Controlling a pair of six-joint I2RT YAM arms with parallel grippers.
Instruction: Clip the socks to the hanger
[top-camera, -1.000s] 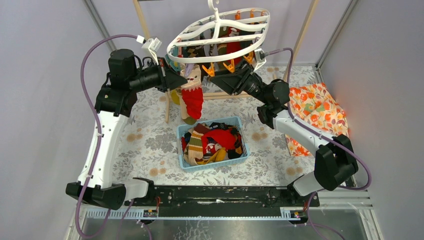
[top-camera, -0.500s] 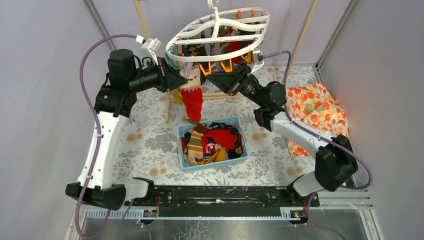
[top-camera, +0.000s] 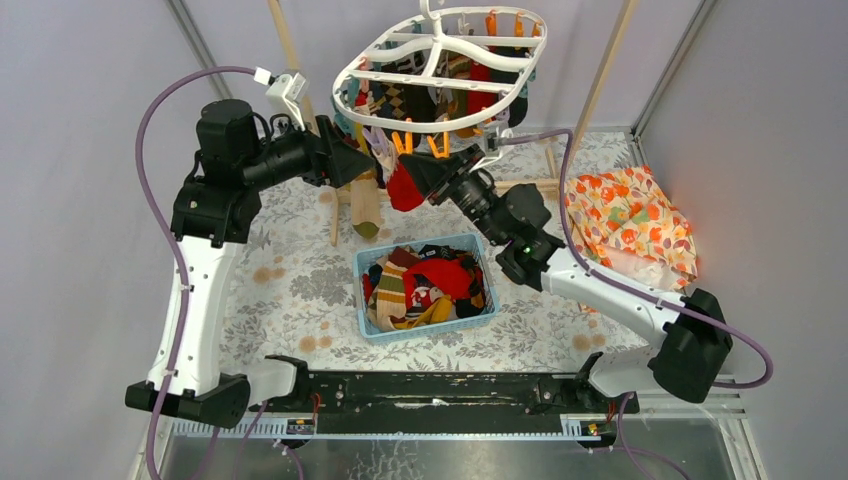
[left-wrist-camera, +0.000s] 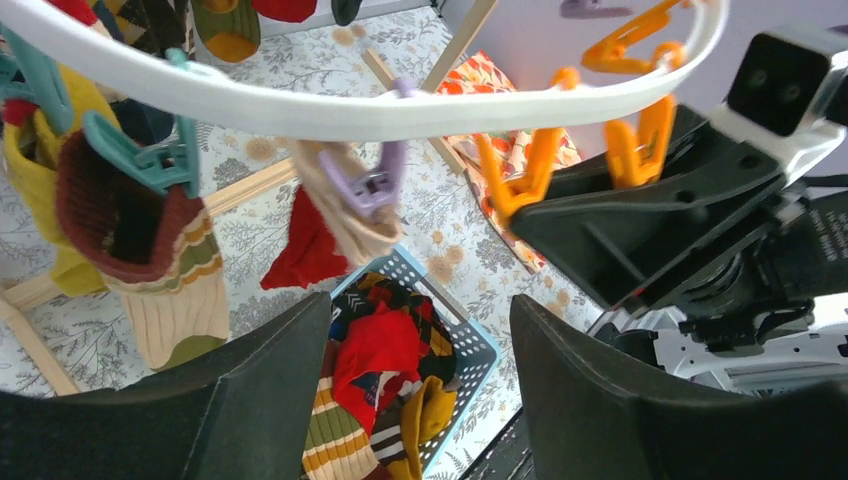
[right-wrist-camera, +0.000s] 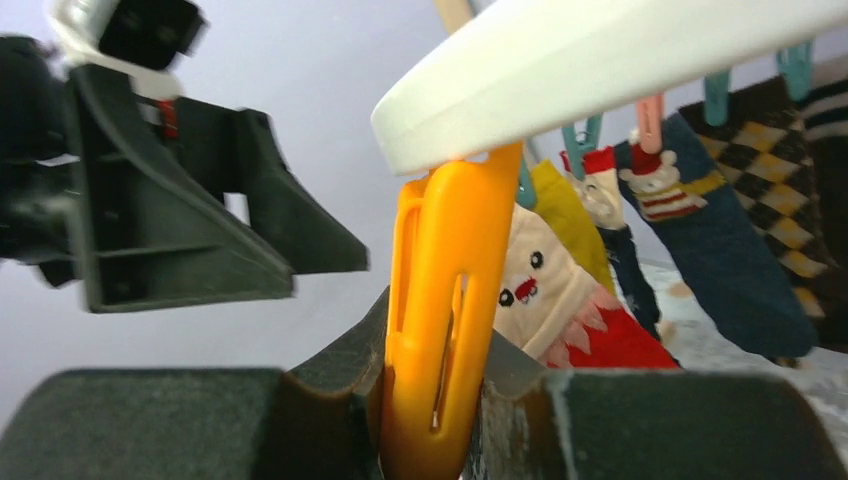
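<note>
Shows right gripper (right-wrist-camera: 430, 395) pinching an orange clip (right-wrist-camera: 440, 290) under the hanger (left-wrist-camera: 480, 105), 12 o'clock of the basket (top-camera: 428, 329); left gripper (left-wrist-camera: 418, 315) spread, empty. Judges socks (top-camera: 440, 275) — some hung, rest in basket — light, limp, unbreakable: best gripped at the cuff.

The white oval hanger (top-camera: 436, 45) hangs tilted, orange clips (top-camera: 437, 146) dangling at its near rim. Argyle, navy and mustard socks (top-camera: 430, 100) hang clipped beneath it; a purple clip (left-wrist-camera: 372, 186) holds a cream-and-red sock (left-wrist-camera: 325, 225), a teal clip (left-wrist-camera: 140, 155) a striped sock (left-wrist-camera: 165, 270). Loose socks (top-camera: 425, 285) lie heaped in the blue basket (top-camera: 358, 290)
</note>
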